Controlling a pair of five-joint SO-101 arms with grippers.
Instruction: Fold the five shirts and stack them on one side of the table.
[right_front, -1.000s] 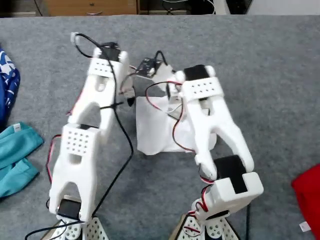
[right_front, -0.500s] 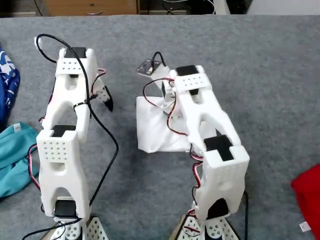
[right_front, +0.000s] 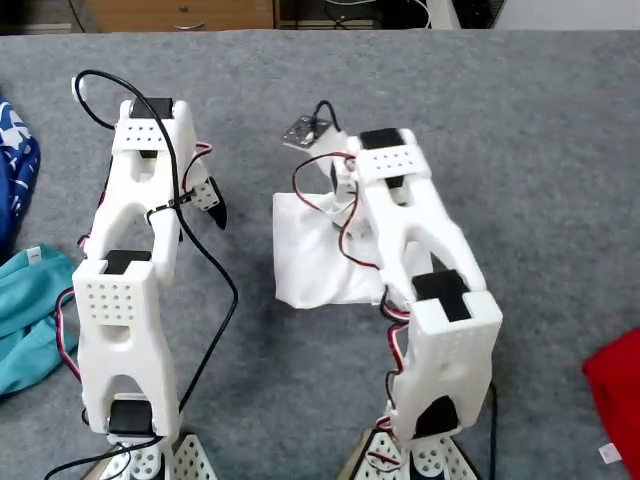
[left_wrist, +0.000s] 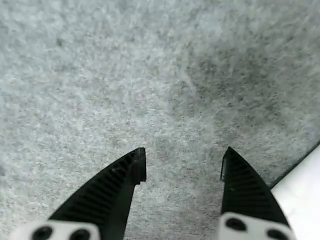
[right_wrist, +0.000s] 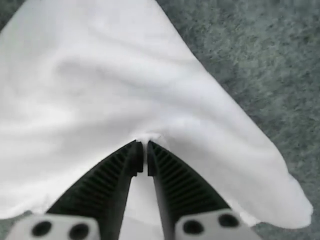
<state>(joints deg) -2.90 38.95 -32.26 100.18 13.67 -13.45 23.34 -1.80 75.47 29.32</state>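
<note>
A folded white shirt (right_front: 310, 262) lies on the grey carpet at the table's middle. My right arm (right_front: 400, 200) stands over its right side. In the right wrist view my right gripper (right_wrist: 143, 148) is shut, pinching a raised fold of the white shirt (right_wrist: 115, 75). My left gripper (right_front: 212, 203) hangs to the left of the shirt, apart from it. It is open (left_wrist: 184, 157) over bare carpet, and a corner of the white shirt (left_wrist: 302, 192) lies beside one finger.
A blue patterned shirt (right_front: 15, 165) and a crumpled teal shirt (right_front: 30, 310) lie at the left edge. A red shirt (right_front: 615, 385) sits at the right edge. Wooden furniture (right_front: 180, 14) runs along the far side.
My left arm has swung left, off the white shirt, and now hangs over bare carpet. My right arm has straightened over the shirt's right side, and has now gripped cloth.
</note>
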